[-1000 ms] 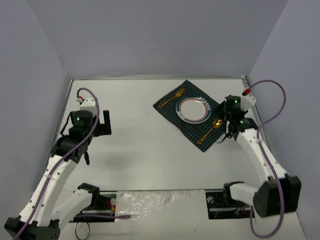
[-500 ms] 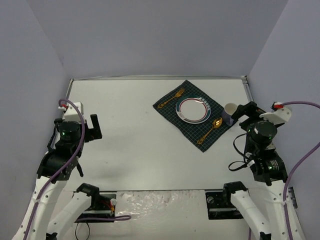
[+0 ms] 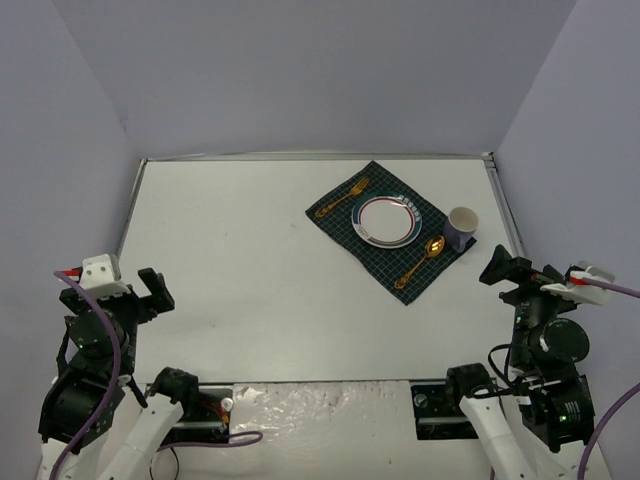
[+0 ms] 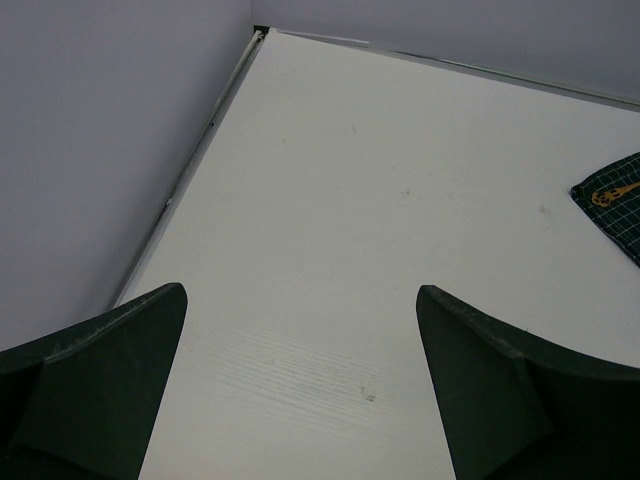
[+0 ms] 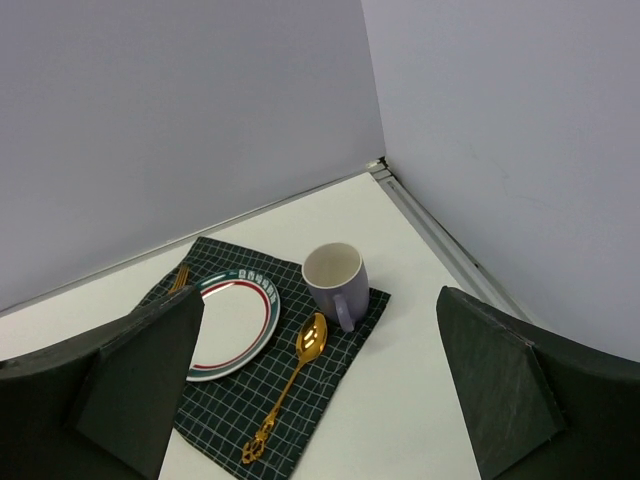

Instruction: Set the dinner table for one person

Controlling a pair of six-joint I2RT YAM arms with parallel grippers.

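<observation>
On the white dinner table (image 3: 250,250) at the back right lies a dark green checked cloth (image 3: 375,258). On the cloth are a white plate (image 3: 390,220) with a red and green rim, a gold fork (image 3: 342,198) to its left and a gold spoon (image 3: 420,262) to its right. A lilac mug (image 3: 461,226) stands upright on the cloth's right corner. My right gripper (image 3: 505,268) is open and empty, well back from the mug (image 5: 333,278) and the spoon (image 5: 290,380). Near the left front edge, my left gripper (image 3: 150,292) also hangs open and empty over the bare table (image 4: 380,200).
Grey walls close the table in on the left, back and right. A metal strip (image 5: 440,240) runs along the right edge. In the left wrist view only the cloth's corner (image 4: 620,215) and the fork's handle (image 4: 612,193) show at the far right.
Both arms have drawn back toward the near edge. My right gripper has opened and moved away from the mug, which stays standing on the cloth's corner.
</observation>
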